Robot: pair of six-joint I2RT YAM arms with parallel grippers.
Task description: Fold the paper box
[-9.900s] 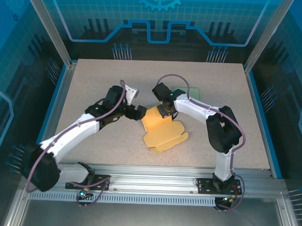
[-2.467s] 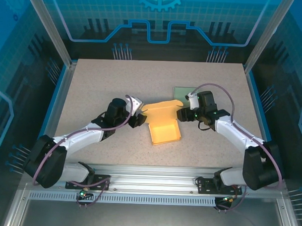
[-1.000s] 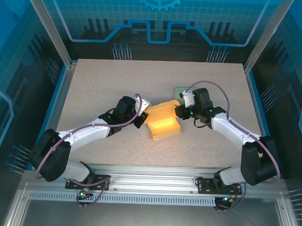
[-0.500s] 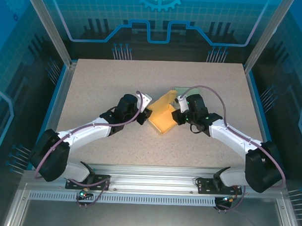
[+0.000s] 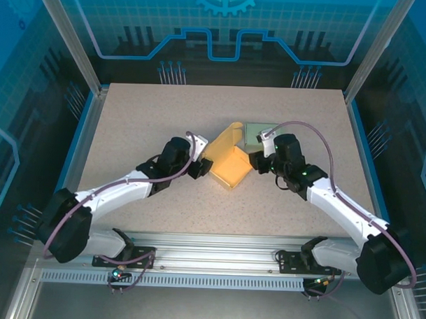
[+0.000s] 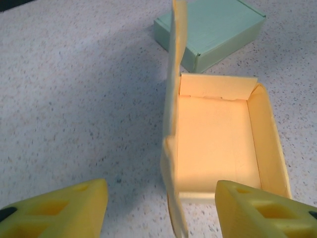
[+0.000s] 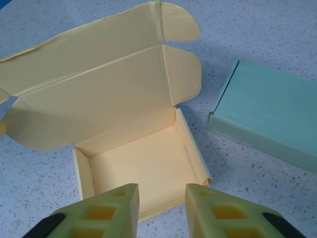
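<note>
Table point(image 5: 130, 114): speckled beige top that carries everything listed. Paper box point(image 5: 230, 167): yellow card, set about mid-table between the two arms. The tray walls are already raised and the lid panel point(image 5: 224, 142) stands up from the tray's far-left side. In the right wrist view the lid point(image 7: 99, 84) leans open, with rounded ear flaps at its right end. The tray point(image 7: 143, 158) is empty. Handling, by judgement: light thin card, stiff across its panels, willing to bend only at the creases, easily dented by a hard pinch and likely to slide on the table if pushed. It is best taken by the lid's free edge, with the tray wall braced from the opposite side. Green box point(image 5: 257, 132): smaller and closed, contents hidden. It sits just beyond the yellow tray on the far right, near it but apart from it. Left gripper point(image 5: 199, 167): at the box's left. Its jaws are well apart, and the lid's edge rises between them in the left wrist view without touching either pad. Right gripper point(image 5: 256, 161): at the box's right corner. Its jaws are a little apart and hold nothing, just short of the tray's near wall in its own view.
</note>
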